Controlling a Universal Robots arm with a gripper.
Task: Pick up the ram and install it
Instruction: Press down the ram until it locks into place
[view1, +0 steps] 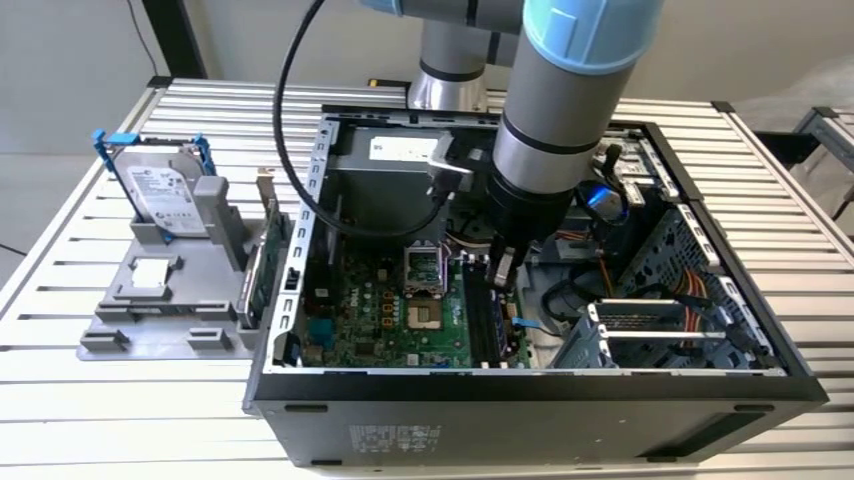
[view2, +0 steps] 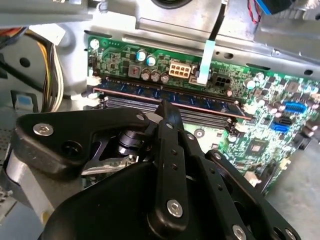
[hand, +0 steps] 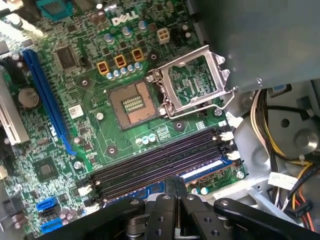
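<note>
Arm: reaches down into the open computer case (view1: 534, 385) on the slatted worktop (view1: 80, 400).
Jaws: the gripper (view2: 167, 112) has its fingers closed together, tips pressing on the top edge of the ram (view2: 170, 96).
Ram: blue stick standing on edge in the memory slot row of the green motherboard (hand: 100, 150), beside the empty dark slots (hand: 160, 160); in the first wrist view its blue edge (hand: 200, 171) shows just past the fingers.
Grey stand: at the exterior view's left, carrying a hard drive (view1: 163, 195) in a blue frame.
</note>
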